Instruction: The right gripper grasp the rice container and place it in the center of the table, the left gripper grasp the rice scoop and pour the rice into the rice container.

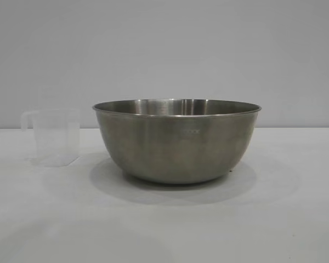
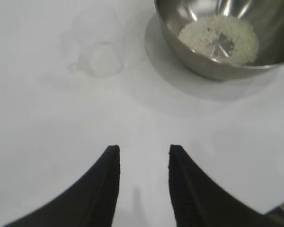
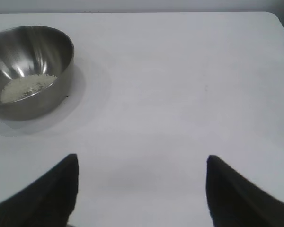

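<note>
A: Item — rice scoop (image 2: 95, 51): thin translucent plastic, light, empty, likely slippery; take it by the loop handle. Stands ahead of the left gripper (image 2: 143, 156), jaws parted, holding nothing.

B: Rice container (image 1: 176, 140) — stiff steel, rice (image 2: 220, 39) inside; right gripper (image 3: 142, 163) wide open, empty, the bowl well off beyond one jaw.

Quick count of what's on the table (image 1: 296, 219): one steel bowl (image 1: 177, 141), one little clear plastic measuring cup (image 1: 52, 137), and one patch of rice (image 2: 220, 39) sitting in the bottom of the bowl. Two black grippers around, one left (image 2: 142, 156) and one right (image 3: 142, 163), two fingers each.
</note>
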{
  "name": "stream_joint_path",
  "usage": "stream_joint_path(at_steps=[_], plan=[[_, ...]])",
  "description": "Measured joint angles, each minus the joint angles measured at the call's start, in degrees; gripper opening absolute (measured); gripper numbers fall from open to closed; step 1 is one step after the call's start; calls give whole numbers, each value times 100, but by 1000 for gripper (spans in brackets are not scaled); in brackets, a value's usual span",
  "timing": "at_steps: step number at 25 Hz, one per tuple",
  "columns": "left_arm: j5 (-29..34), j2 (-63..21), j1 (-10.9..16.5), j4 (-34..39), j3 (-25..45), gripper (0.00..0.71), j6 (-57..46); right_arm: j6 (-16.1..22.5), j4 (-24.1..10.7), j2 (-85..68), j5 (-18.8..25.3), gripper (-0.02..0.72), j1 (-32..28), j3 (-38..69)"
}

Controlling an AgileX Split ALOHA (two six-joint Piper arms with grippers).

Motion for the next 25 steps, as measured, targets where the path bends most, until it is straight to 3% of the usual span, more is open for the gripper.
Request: stream_joint_path(at_steps=[1,7,11,12,17,25], plan=[[263,-154,0,0,-12,235,19,0,0,0,0,479,0,0],[1328,-1128,0,41,-12,501,109,0,0,0,0,479,0,0],[1990,-1769,0,41,-12,491,109,0,0,0,0,479,0,0],[2179,-1940,0,45,-25,531,109,0,0,0,0,479,0,0],[3014,-2728,0,83,-317,516,109,0,0,0,0,479,0,0],[3672,-3748,0,467,-410,516,109,0,0,0,0,479,0,0]])
